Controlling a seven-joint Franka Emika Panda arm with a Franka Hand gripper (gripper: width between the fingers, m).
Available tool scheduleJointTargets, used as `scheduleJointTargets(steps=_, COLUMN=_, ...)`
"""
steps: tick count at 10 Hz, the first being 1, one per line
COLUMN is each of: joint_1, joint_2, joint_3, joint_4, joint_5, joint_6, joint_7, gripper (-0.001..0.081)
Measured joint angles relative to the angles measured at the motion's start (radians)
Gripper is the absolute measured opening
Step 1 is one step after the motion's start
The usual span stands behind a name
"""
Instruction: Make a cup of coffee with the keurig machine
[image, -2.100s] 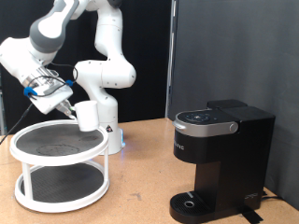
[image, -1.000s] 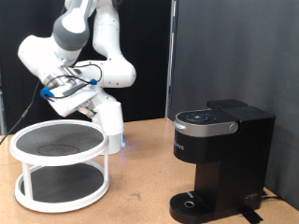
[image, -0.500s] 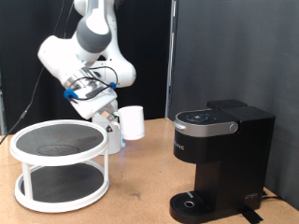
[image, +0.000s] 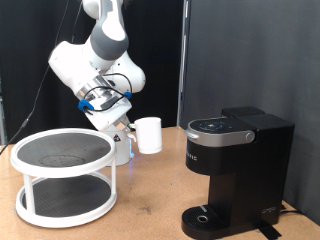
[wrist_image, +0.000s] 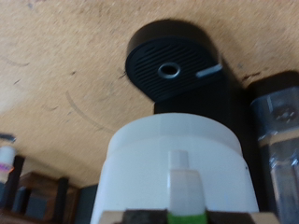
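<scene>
My gripper (image: 134, 131) is shut on the white cup (image: 149, 134) and holds it in the air, to the exterior view's left of the keurig machine (image: 236, 170). The cup hangs about level with the machine's silver-grey top panel (image: 222, 126), a short gap away from it. The machine is black and boxy, its lid is down, and its round drip base (image: 205, 217) is bare. In the wrist view the cup (wrist_image: 177, 177) fills the foreground between my fingers, and the drip base (wrist_image: 172, 62) and the machine's body (wrist_image: 271, 117) lie beyond it.
A white two-tier round rack (image: 63, 175) with dark shelves stands at the exterior view's left on the wooden table (image: 150, 215). The robot's white base (image: 118, 135) is behind it. A black curtain backs the scene.
My arm has carried the cup from above the rack's rim towards the exterior view's right, closer to the keurig machine. The machine and the rack have not moved.
</scene>
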Motion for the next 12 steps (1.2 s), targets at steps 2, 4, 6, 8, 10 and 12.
scheduleJointTargets(steps=2, joint_1=0.0, joint_2=0.039, joint_3=0.03, joint_4=0.002, joint_5=-0.059, joint_6=0.017, joint_7=0.066, gripper=0.0007)
scheduleJointTargets(steps=4, joint_1=0.002, joint_2=0.097, joint_3=0.069, joint_4=0.015, joint_5=-0.07, joint_6=0.063, joint_7=0.105, gripper=0.0007)
scheduleJointTargets(steps=6, joint_1=0.003, joint_2=0.172, joint_3=0.109, joint_4=0.045, joint_5=-0.071, joint_6=0.116, joint_7=0.135, gripper=0.0007)
scheduleJointTargets(steps=8, joint_1=0.006, joint_2=0.258, joint_3=0.145, joint_4=0.072, joint_5=-0.07, joint_6=0.185, joint_7=0.146, gripper=0.0007)
scheduleJointTargets(steps=10, joint_1=0.018, joint_2=0.344, joint_3=0.173, joint_4=0.102, joint_5=-0.031, joint_6=0.25, joint_7=0.134, gripper=0.0007)
scheduleJointTargets(steps=12, joint_1=0.036, joint_2=0.418, joint_3=0.201, joint_4=0.136, joint_5=0.118, joint_6=0.312, joint_7=0.026, gripper=0.0007)
